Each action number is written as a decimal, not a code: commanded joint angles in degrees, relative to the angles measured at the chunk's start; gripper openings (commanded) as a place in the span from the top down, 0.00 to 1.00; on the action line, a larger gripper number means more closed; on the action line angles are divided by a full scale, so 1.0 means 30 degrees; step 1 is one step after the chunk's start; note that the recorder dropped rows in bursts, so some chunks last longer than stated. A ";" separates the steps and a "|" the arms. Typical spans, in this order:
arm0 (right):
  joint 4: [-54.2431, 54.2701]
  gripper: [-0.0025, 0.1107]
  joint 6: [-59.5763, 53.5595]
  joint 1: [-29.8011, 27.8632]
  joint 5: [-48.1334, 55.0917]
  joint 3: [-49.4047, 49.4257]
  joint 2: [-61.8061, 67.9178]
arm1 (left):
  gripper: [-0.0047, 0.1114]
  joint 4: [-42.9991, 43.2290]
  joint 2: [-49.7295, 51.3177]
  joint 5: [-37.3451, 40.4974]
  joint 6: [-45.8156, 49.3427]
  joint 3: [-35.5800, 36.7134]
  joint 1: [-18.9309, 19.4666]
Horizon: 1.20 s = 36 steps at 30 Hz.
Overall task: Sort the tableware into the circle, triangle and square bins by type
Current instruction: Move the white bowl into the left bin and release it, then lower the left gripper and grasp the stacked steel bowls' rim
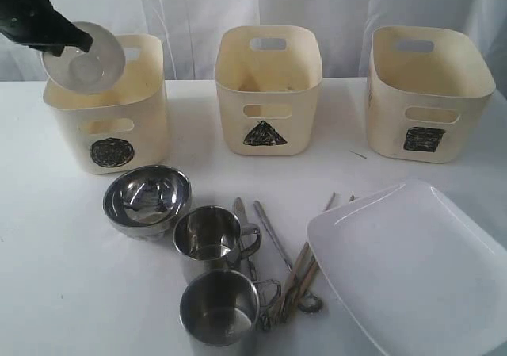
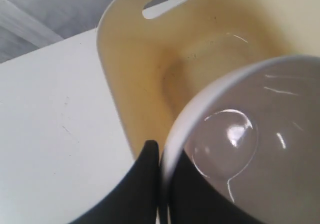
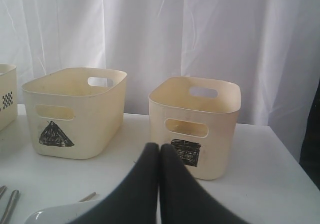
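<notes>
Your left gripper point(image 2: 160, 156) is clenched on the rim of the white bowl point(image 1: 85, 61), holding it tilted above the circle bin point(image 1: 139, 122) at the far left, the arm coming in from the far left. Your right gripper point(image 3: 159, 151) is pressed closed on nothing, facing the square bin point(image 3: 222, 134)

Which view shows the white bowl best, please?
The exterior view: the white bowl shows nearly whole, tilted above the circle bin in the left gripper. The left wrist view shows only its pinched rim and inside; the right wrist view misses it.
</notes>
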 commanded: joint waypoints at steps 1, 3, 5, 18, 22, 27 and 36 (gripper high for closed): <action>-0.0152 0.98 0.0053 0.0060 -0.0043 0.0128 -0.0125 | 0.96 -0.0741 0.1808 0.0048 -0.0294 -0.1425 0.0250; -0.0152 0.98 0.0053 0.0060 -0.0043 0.0128 -0.0125 | 0.96 -0.1209 0.2449 -0.0244 -0.0294 -0.1694 0.0250; -0.0152 0.98 0.0053 0.0060 -0.0043 0.0128 -0.0125 | 0.96 -0.1777 0.3064 -0.0593 -0.0294 -0.1789 0.0250; -0.0152 0.98 0.0053 0.0060 -0.0043 0.0128 -0.0125 | 0.84 -0.2276 0.4448 -0.1875 -0.0082 -0.1789 0.0183; -0.0152 0.98 0.0053 0.0060 -0.0043 0.0128 -0.0125 | 0.65 -0.2306 0.4414 -0.2063 -0.0082 -0.1789 0.0171; -0.0152 0.98 0.0053 0.0060 -0.0043 0.0128 -0.0125 | 0.60 -0.3833 0.3826 -0.1520 0.0045 -0.1789 0.0171; -0.0152 0.98 0.0053 0.0060 -0.0043 0.0128 -0.0125 | 0.64 -0.5797 -0.0285 0.2775 0.3858 -0.1789 -0.0032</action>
